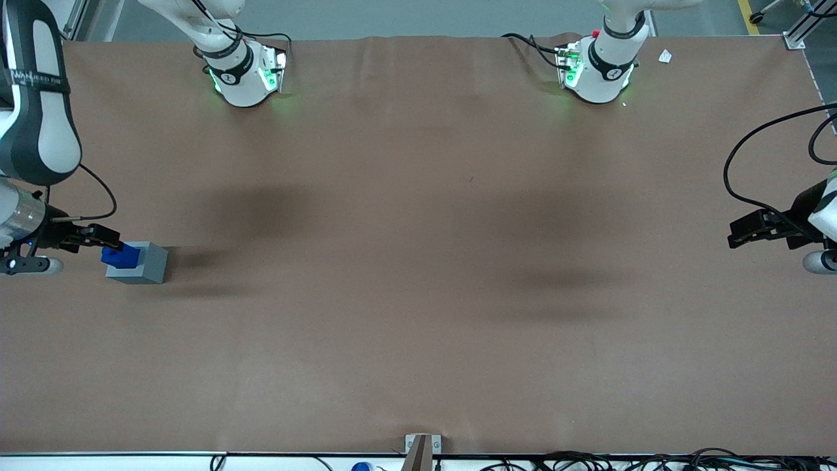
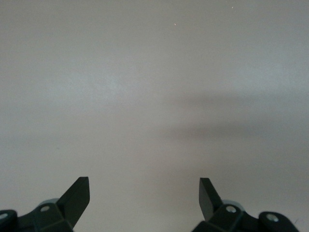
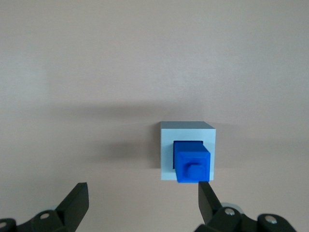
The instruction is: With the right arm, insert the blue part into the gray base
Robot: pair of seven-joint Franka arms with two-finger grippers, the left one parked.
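Blue part point(image 3: 192, 166) sits in the gray base's point(image 3: 165, 155) recess, stud up, at the working arm's end of the table; the gripper point(image 3: 143, 203) hangs above it, fingers spread wide, gripping nothing.

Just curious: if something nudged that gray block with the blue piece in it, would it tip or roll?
Probably neither: the gray base is a flat-sided cube on the table. The blue part sits in its recess, likely riding along. The open gripper hovers above.

Robot lab, brown-covered table point(image 1: 418, 261), bolted arm bases point(image 1: 245, 75), loose cables point(image 1: 588, 461)
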